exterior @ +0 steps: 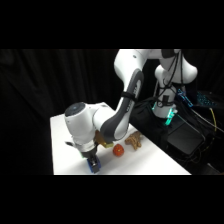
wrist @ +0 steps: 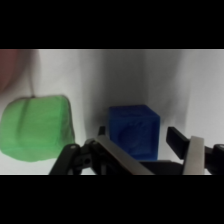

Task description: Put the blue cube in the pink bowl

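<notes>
The blue cube [wrist: 134, 131] sits on the white table, just ahead of my gripper [wrist: 152, 159]. The gripper is open, with one finger [wrist: 119, 156] at the cube's lower left and the other finger [wrist: 192, 152] a little off its right side. In the side view the gripper [exterior: 93, 161] is down at the table's front left, and the blue cube [exterior: 94, 168] shows right under it. A blurred reddish-pink patch in the wrist view's upper left corner looks like part of the pink bowl [wrist: 9, 67]. The arm hides the bowl in the side view.
A green rounded block [wrist: 37, 127] lies close to the cube's left. A small red-orange ball [exterior: 118, 150] and a tan wooden piece [exterior: 133, 141] lie to the right of the gripper. The side view ends just in front of the cube. Dark equipment stands at the right.
</notes>
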### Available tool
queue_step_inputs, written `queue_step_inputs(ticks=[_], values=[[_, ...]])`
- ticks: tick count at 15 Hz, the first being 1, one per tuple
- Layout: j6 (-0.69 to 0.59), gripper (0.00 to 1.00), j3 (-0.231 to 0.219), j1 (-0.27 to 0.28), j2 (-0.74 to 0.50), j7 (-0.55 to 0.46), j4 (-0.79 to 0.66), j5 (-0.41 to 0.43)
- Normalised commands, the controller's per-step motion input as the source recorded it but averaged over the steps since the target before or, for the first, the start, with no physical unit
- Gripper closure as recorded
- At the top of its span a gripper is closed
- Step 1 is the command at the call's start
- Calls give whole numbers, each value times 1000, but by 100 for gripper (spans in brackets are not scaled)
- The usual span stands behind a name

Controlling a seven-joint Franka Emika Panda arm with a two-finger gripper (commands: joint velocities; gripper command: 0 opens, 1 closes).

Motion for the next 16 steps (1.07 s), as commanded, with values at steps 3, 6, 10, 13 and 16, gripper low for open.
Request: queue_step_inputs(ticks=[3,6,10,13,16], values=[[144,64,-100,120,-27,149,-31,-3],[83,76,-104,114,-109,149,-105,-18],[-21,78,-63,93,-303,94,-231,-12],[-109,78,-70,92,-506,90,-344,-45],[-164,78,-52,51,-547,68,-368,-51]])
